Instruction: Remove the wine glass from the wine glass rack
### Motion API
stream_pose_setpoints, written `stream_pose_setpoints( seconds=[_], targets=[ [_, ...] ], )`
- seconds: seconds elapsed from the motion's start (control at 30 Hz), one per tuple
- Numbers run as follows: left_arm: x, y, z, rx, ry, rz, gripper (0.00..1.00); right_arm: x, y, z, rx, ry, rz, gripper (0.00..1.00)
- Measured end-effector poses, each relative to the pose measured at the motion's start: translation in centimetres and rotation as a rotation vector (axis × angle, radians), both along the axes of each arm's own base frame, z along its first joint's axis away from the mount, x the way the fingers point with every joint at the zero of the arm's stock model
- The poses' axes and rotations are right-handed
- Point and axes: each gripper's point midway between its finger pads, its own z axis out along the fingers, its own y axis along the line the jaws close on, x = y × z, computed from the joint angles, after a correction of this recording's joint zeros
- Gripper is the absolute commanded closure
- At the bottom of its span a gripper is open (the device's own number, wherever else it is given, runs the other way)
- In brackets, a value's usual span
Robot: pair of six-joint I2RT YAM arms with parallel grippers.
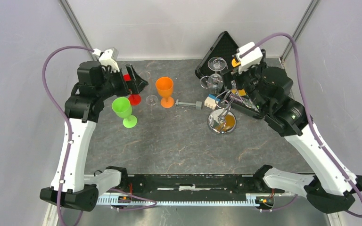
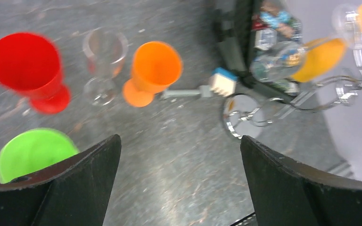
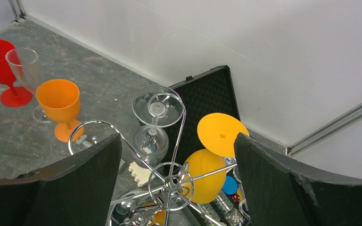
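The wine glass rack [image 1: 221,121], a silver wire stand on a mirrored base, stands right of centre; its hub [image 3: 172,183] sits below and between my right fingers. A clear wine glass [image 3: 156,109] hangs upside down from a far arm, also seen from above [image 1: 215,70]. A yellow wine glass [image 3: 209,175] hangs beside it. My right gripper [image 3: 177,139] hovers open above the rack, touching nothing. My left gripper [image 2: 179,141] is open and empty over bare table, and in the top view [image 1: 139,84] it is beside the red glass.
Red [image 2: 26,70], clear [image 2: 103,63], orange [image 2: 153,70] and green [image 2: 33,150] glasses stand upright at the left. A black open case [image 1: 224,47] with small items lies behind the rack. A cream block [image 1: 210,101] and a grey tool [image 1: 188,104] lie next to the rack.
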Motion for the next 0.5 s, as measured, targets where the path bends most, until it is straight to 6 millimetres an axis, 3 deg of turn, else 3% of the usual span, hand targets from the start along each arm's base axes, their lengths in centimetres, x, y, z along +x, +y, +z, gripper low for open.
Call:
stream_pose_setpoints(
  seconds=[0.13,0.27,0.5],
  targets=[
    [0.7,-3.1,1.6,-0.151,-0.056,-0.121,0.0,1.7,0.8,-1.0,-0.067,0.042,-0.02,0.1],
    [1.2,-5.4,1.8,-0.282,-0.056,-0.203,0.0,3.6,2.0,-1.9,-0.147,0.081,-0.033,0.12],
    [1.1,-6.5,1.7,-0.353,-0.044,-0.249,0.0,5.8,6.2,-3.0,-0.352,0.122,-0.078,0.1]
  ],
)
